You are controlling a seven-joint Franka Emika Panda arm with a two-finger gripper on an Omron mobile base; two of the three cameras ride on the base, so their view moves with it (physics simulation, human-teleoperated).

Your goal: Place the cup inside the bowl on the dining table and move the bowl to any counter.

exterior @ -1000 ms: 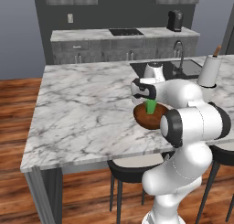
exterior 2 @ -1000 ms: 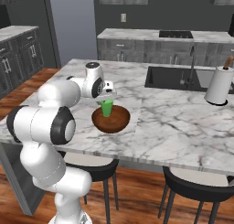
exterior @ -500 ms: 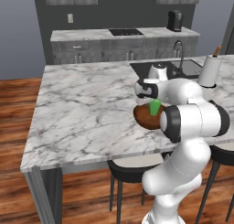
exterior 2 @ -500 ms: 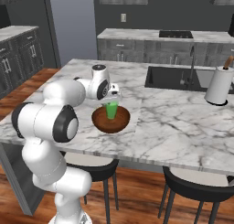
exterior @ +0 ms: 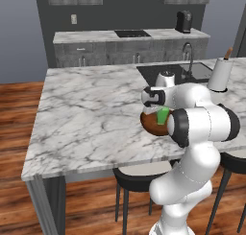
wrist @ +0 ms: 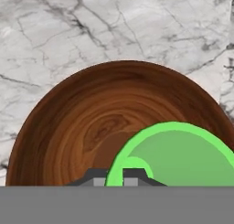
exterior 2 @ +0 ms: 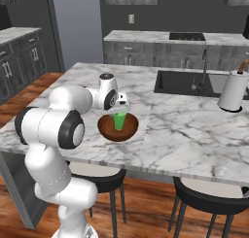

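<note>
The dark brown wooden bowl (exterior: 150, 125) (exterior 2: 108, 131) (wrist: 87, 122) sits on the marble dining table (exterior: 86, 114) (exterior 2: 185, 125) near its front edge. The small green cup (exterior: 163, 115) (exterior 2: 118, 121) (wrist: 183, 159) is inside the bowl, slightly tilted, with its rim above the bowl's edge. My gripper (exterior: 160, 107) (exterior 2: 120, 109) (wrist: 115, 178) hangs right over the bowl and is shut on the cup's rim, one fingertip on each side of the green wall. Whether the cup's base touches the bowl's floor is hidden.
A black sink (exterior: 173, 73) (exterior 2: 187, 81) with a faucet is set into the table behind the bowl. A white paper-towel roll (exterior: 220, 76) (exterior 2: 232, 91) stands to its right. Dark stools (exterior 2: 209, 198) sit under the front edge. The back counter (exterior: 129, 36) carries a stovetop and a coffee machine (exterior: 183, 22).
My hand has come down a little and shifted slightly sideways with the cup, so the cup now sits deeper in the bowl. The bowl has stayed in place.
</note>
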